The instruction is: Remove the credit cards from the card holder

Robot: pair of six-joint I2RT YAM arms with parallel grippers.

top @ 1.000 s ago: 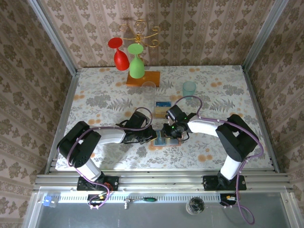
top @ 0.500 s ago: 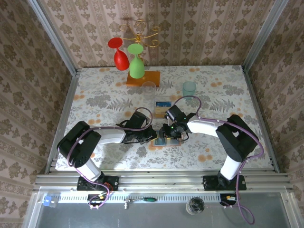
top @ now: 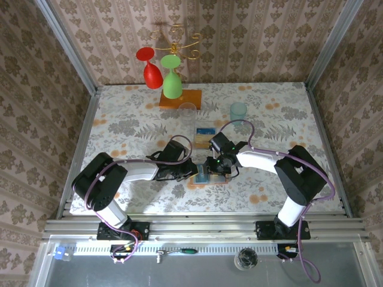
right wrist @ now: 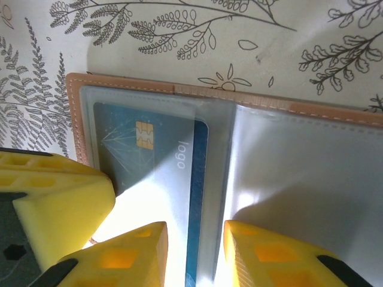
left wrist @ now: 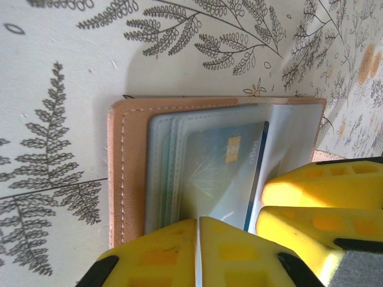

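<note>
Where the two arms meet, a little toward 6 o'clock from the middle of the tabletop (top: 269, 113), the card holder (top: 206, 176) lies open and flat. The left jaws reach it from 9 o'clock and the right jaws from 3 o'clock. The top view is too small to tell how either pair stands. It does take in a small pile of cards (top: 205, 133) at 12 o'clock from the holder and apart from it. Farther toward 12 o'clock are a glass rack (top: 179, 98) and a teal cup (top: 238, 111).

The left wrist view brings the holder close: a salmon-brown stitched rim, clear pockets, and a teal-blue card (left wrist: 221, 167) with a gold chip and the word "logo" under the top film. There the left jaws are closed, their yellow pads (left wrist: 239, 251) pressed together over the holder's left-hand card pocket. Whether a pocket sheet is pinched between them I cannot tell.

The right wrist view shows the right jaws parted, with a pad (right wrist: 131, 257) on either side of the card's long edge and clear of it.
</note>
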